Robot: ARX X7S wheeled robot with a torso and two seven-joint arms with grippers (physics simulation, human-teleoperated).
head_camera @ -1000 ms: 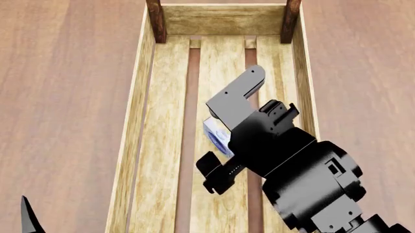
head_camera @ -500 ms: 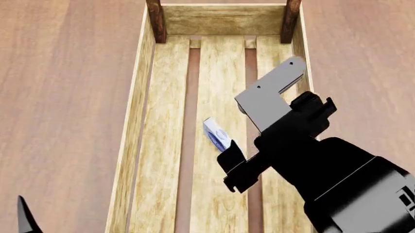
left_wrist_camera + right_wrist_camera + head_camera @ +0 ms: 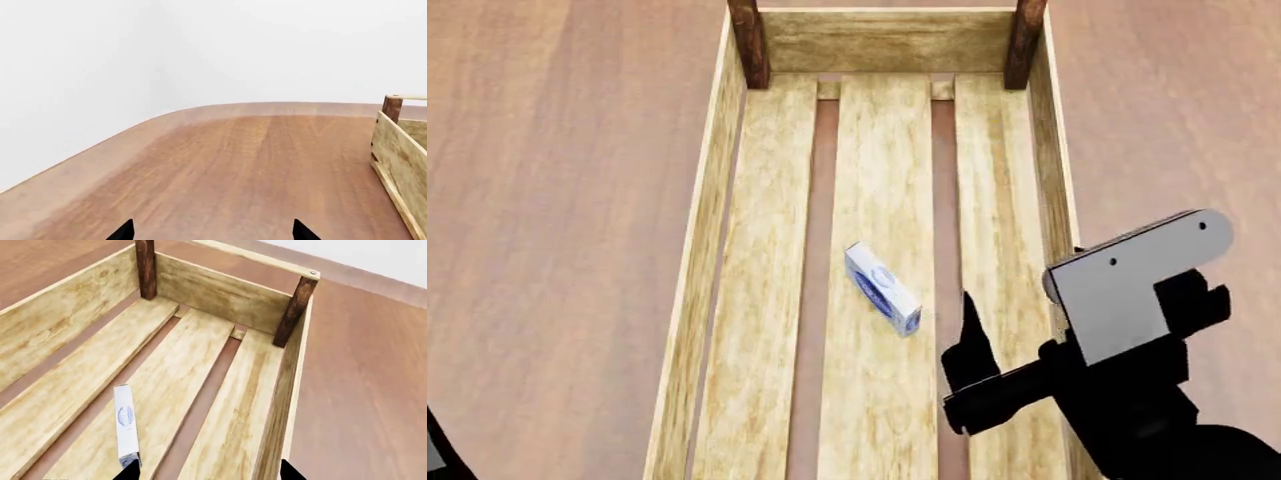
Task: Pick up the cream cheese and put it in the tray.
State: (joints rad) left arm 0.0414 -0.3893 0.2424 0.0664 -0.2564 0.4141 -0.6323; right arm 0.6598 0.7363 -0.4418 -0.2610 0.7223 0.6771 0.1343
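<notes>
The cream cheese point(image 3: 882, 288), a small white box with a blue oval logo, lies on its narrow side on the middle slat of the tray point(image 3: 701, 250). Nothing holds it. My right gripper point(image 3: 1014, 325) is open and empty, above the tray's right slat and right wall, nearer me than the box and to its right. In the right wrist view the box point(image 3: 125, 425) lies just ahead of one fingertip of the open gripper point(image 3: 210, 472), inside the tray point(image 3: 220, 292). My left gripper point(image 3: 213, 232) is open and empty over bare table, left of the tray point(image 3: 397, 150).
The tray has dark brown corner posts point(image 3: 747, 45) at its far end and low side walls. Brown wooden table point(image 3: 561, 200) lies on both sides of the tray. In the left wrist view the table's curved far edge point(image 3: 167, 114) meets a white wall.
My right gripper has pulled back from the cream cheese, moving right and toward me. The box stays lying on the tray's middle slat. The left arm has barely moved.
</notes>
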